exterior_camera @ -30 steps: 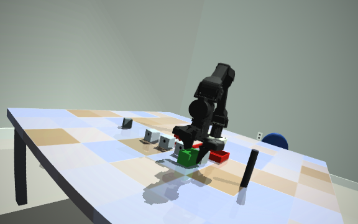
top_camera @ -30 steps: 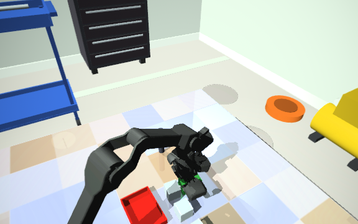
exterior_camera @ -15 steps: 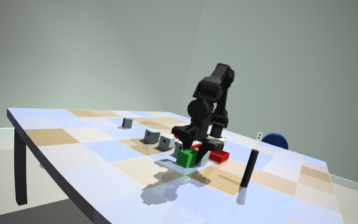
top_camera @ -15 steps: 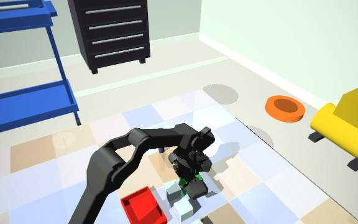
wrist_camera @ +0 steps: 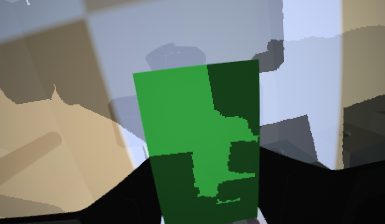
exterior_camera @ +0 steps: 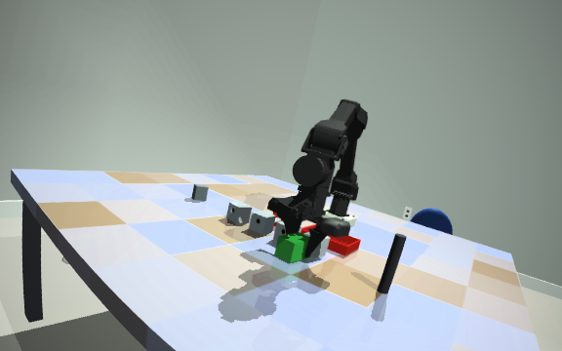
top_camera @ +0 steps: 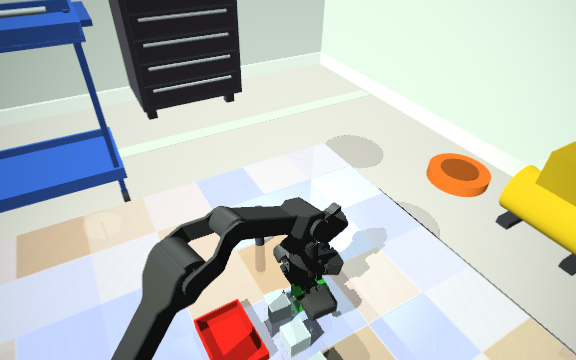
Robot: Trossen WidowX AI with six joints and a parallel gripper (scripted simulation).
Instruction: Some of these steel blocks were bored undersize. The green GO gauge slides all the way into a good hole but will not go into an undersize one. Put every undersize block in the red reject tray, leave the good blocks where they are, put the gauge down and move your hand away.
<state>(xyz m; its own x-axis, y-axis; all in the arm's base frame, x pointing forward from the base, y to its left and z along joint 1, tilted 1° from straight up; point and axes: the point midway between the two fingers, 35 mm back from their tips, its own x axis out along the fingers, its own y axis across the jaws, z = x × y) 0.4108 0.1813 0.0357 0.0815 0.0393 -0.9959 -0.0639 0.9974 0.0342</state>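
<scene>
My gripper [top_camera: 311, 295] [exterior_camera: 302, 243] [wrist_camera: 198, 150] is shut on the green gauge [exterior_camera: 289, 249] [wrist_camera: 183, 110], low over the table beside the row of blocks. The gauge's pin is hidden, so I cannot tell whether it is in a hole. One steel block [top_camera: 278, 304] stands close beside the gauge, and another block [top_camera: 295, 337] is nearer the front. In the exterior view, grey blocks with dark holes [exterior_camera: 238, 214] [exterior_camera: 261, 224] stand in a row, and one more block [exterior_camera: 200, 193] stands apart at the far left. The red tray [top_camera: 225, 330] [exterior_camera: 343, 245] lies beside the blocks; no block shows in its visible part.
A black upright cylinder [exterior_camera: 392, 263] stands on the tiled table [top_camera: 398, 320] [exterior_camera: 188, 297], to the right in the exterior view. A blue cart [top_camera: 43, 170], a black drawer cabinet [top_camera: 188, 50], an orange ring [top_camera: 435, 181] and a yellow machine [top_camera: 548, 215] are off the table.
</scene>
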